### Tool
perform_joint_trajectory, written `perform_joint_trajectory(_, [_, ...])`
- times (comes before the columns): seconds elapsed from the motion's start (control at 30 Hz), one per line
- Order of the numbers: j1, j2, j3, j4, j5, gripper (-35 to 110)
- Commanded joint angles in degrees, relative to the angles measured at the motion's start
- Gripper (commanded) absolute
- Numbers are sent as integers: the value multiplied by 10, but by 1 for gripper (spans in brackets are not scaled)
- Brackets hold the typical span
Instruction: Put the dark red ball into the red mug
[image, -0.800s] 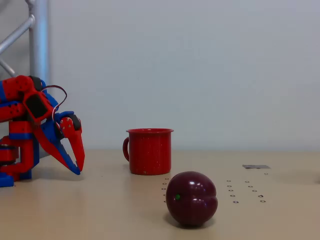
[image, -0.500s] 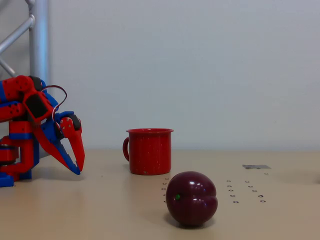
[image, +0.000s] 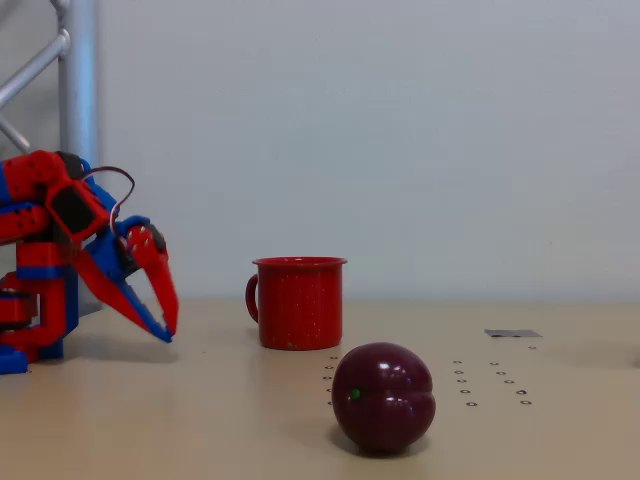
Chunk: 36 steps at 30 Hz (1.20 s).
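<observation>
A: What sits nearest the camera in the fixed view?

B: The dark red ball (image: 384, 397). It rests on the table (image: 200, 420), in front of the red mug (image: 298, 302) and a little to the mug's right, apart from it. A small green dot shows on the ball's left side.

A: And the mug itself?

B: It stands upright farther back, handle on its left side, mouth facing up.

A: Where is the gripper (image: 167, 331) from the mug?

B: Well to the mug's left, at about the mug's depth or a bit behind; I cannot tell exactly. Its tips point down, just above the table.

A: Are the fingers holding anything?

B: No. The red finger (image: 157, 275) and the blue finger (image: 125, 296) meet at the tips with only a narrow wedge between them higher up, so they look closed on nothing. The ball lies well to their right, beyond the mug's near side.

A: Anything behind?

B: A metal post (image: 77, 90) stands left of the mug, behind the arm.
</observation>
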Motion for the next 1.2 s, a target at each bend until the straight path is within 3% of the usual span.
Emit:
perform_joint_trajectory(0.0, [40, -46, -43, -37, -108, -2])
perform_joint_trajectory(0.13, [99, -107, -111, -105, -231, -2])
perform_joint_trajectory(0.43, [227, -328, -295, -247, -378, -2])
perform_joint_trajectory(0.73, [326, -604, -522, -289, -467, -2])
perform_joint_trajectory(1.17, [368, -824, -668, -401, -598, -2])
